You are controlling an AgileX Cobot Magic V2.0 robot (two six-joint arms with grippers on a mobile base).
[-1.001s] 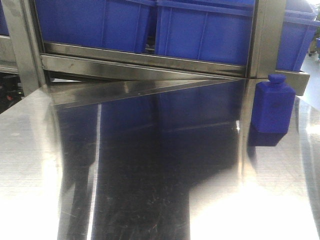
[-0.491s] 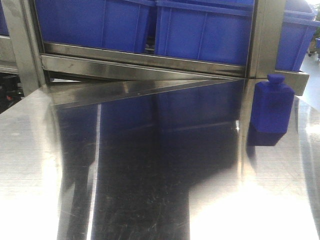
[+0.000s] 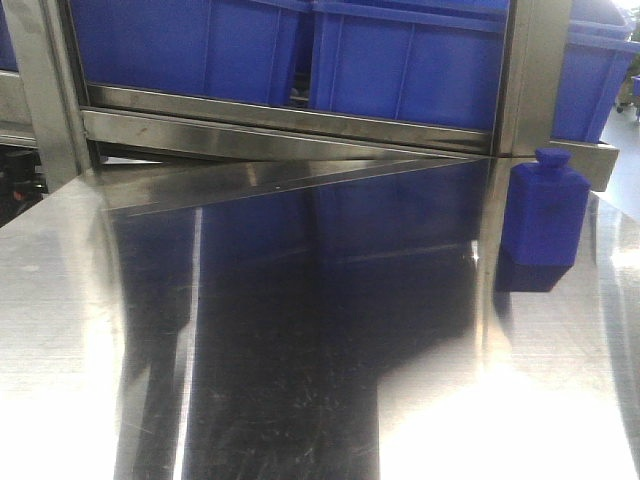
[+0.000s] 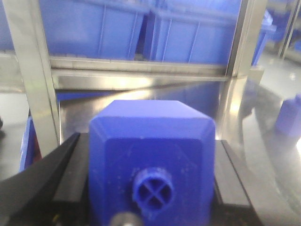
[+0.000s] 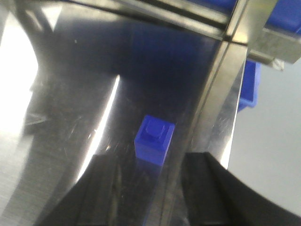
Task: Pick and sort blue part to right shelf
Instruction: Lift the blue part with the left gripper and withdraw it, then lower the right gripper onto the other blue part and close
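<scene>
A blue part (image 4: pixel 150 117) sits between the black fingers of my left gripper (image 4: pixel 149 155), which is shut on it, cap knob toward the camera. A second blue part (image 3: pixel 545 215) stands upright on the steel table (image 3: pixel 300 350) at the right, just in front of the right shelf (image 3: pixel 280 135); it also shows far right as the standing part (image 4: pixel 289 115). From above, that blue part (image 5: pixel 154 139) lies just ahead of my right gripper (image 5: pixel 154 162), which is open and apart from it. Neither gripper shows in the front view.
Large ribbed blue bins (image 3: pixel 400 60) fill the shelf behind its steel front rail. Upright steel posts (image 3: pixel 530 70) frame the rack. The table surface is mirror-like and reflects the bins. The table's right edge (image 5: pixel 235 141) runs close to the standing part.
</scene>
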